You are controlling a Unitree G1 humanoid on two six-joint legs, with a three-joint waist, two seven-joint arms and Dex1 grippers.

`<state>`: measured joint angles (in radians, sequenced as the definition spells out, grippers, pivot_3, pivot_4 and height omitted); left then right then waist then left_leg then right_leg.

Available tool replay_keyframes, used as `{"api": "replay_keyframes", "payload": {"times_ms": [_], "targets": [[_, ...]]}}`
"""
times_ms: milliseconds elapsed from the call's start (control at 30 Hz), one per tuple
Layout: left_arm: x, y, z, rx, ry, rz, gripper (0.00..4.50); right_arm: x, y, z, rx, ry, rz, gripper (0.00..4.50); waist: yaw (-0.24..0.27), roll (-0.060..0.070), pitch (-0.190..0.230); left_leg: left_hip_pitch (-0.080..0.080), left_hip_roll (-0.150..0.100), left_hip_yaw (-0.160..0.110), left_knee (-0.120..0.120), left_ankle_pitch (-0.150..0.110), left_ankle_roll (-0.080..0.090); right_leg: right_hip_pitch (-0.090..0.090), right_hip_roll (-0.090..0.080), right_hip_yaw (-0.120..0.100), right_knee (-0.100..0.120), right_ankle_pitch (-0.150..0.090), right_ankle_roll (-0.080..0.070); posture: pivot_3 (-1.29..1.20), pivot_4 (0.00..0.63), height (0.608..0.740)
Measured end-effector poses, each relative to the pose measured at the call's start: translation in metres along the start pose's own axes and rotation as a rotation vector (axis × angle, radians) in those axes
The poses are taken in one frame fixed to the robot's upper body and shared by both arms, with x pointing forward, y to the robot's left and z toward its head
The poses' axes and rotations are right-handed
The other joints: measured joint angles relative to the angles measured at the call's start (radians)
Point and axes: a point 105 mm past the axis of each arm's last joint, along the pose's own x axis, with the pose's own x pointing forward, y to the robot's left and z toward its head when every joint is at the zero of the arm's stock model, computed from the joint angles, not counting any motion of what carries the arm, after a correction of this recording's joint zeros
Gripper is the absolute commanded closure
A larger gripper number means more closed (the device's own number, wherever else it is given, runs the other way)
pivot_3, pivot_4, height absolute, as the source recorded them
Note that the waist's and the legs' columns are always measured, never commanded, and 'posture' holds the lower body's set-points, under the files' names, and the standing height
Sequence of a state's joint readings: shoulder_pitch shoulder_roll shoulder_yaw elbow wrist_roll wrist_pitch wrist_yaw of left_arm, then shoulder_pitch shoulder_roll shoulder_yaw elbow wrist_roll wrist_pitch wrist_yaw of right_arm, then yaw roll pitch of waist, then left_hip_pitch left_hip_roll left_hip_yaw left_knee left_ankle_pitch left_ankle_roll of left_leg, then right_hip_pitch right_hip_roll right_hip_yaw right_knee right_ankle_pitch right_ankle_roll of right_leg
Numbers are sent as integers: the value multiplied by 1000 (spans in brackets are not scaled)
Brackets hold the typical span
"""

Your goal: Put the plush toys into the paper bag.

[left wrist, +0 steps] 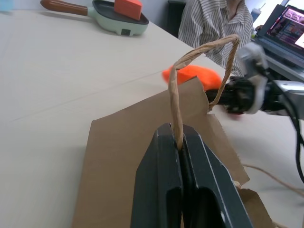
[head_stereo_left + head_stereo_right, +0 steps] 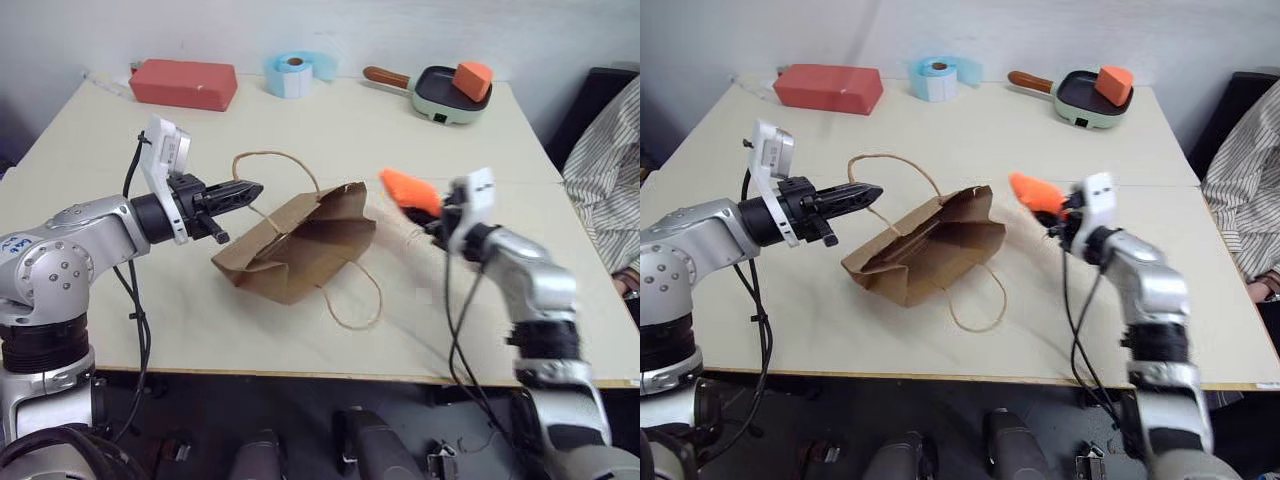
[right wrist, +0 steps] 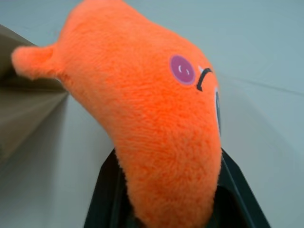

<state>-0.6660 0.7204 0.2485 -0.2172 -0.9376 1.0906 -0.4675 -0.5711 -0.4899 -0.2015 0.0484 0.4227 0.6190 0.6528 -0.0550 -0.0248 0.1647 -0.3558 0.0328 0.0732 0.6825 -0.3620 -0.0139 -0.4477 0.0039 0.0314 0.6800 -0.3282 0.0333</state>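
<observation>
1. Keep left gripper (image 1: pixel 180 142) pinching looped twisted-paper handle (image 1: pixel 199 57) of brown kraft paper bag (image 2: pixel 300 245) lying on table (image 2: pixel 350 140).
2. With right gripper (image 2: pixel 435 222) clamped on bright orange plush toy (image 2: pixel 410 188) just beside bag mouth, steer inside before releasing.

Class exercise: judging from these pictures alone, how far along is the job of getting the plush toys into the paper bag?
Done: nothing is visibly in the paper bag yet; its inside is not visible. In hand: the left gripper is shut on a bag handle, and the right gripper grips the orange plush toy just beside the bag's mouth. Left: put that toy inside; the red toy is nowhere to be seen.
</observation>
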Motion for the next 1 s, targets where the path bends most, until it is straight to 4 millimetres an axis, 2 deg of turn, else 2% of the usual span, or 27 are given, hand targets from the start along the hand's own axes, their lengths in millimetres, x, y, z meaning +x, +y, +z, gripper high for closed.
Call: {"api": "replay_keyframes", "payload": {"times_ms": [33,100,167,233,300,367,433,533,667,767,867,1000], "targets": [[0,0,0,1,-2,-1,4500,-8,3,7,-12,-14,16,4228,2,0,0,0,0,0,0,0,0,0,0,0,0,0,0,0,150,740],[2,-2,3,5,-8,-13,4500,-39,19,26,-38,-44,91,4232,5,0,0,0,0,0,0,0,0,0,0,0,0,0,0,0,150,740],[5,-3,4,4,-11,-26,4500,-55,37,41,-63,-62,162,4232,-2,0,0,1,0,0,0,0,0,1,1,1,0,0,0,0,150,740],[7,-1,2,-8,-2,-31,4500,-63,63,48,-79,-59,266,4232,-6,0,0,4,0,0,0,0,-1,2,1,2,-1,0,0,0,150,740],[10,0,0,-12,2,-33,4500,-62,88,45,-121,-18,354,4232,-6,0,0,4,0,0,0,1,-2,2,2,2,0,0,0,0,150,740],[12,1,1,-17,-2,-39,4500,-56,103,34,-151,38,402,4232,-5,0,0,4,0,0,0,1,-2,2,2,2,0,0,0,0,150,740],[14,0,4,-14,-8,-49,4500,-41,114,20,-202,104,427,4232,-5,0,0,3,-1,0,0,1,-2,1,2,3,-1,0,0,0,150,740],[16,-1,6,-5,-11,-61,4500,-14,119,10,-291,157,427,4232,-2,0,0,3,-1,0,1,1,-2,1,2,2,-1,0,0,0,150,740],[16,-1,4,-5,-6,-61,4500,19,116,4,-408,195,411,4232,-3,0,0,1,-1,-1,1,1,-2,-1,1,2,-2,0,0,0,150,740],[16,-2,4,-4,-7,-69,4500,38,118,9,-535,201,432,4232,-3,0,0,1,0,-1,0,1,-1,-1,1,1,-2,0,0,0,150,740],[16,-3,4,-3,-7,-70,4500,53,124,7,-691,229,497,4232,-5,0,0,1,0,-1,1,1,-1,-1,1,1,-2,0,0,0,150,740],[16,-4,3,-5,-11,-72,4500,71,140,-1,-787,244,598,4232,-8,0,0,1,0,-1,1,1,-1,-1,1,1,0,0,0,0,150,740]]}}
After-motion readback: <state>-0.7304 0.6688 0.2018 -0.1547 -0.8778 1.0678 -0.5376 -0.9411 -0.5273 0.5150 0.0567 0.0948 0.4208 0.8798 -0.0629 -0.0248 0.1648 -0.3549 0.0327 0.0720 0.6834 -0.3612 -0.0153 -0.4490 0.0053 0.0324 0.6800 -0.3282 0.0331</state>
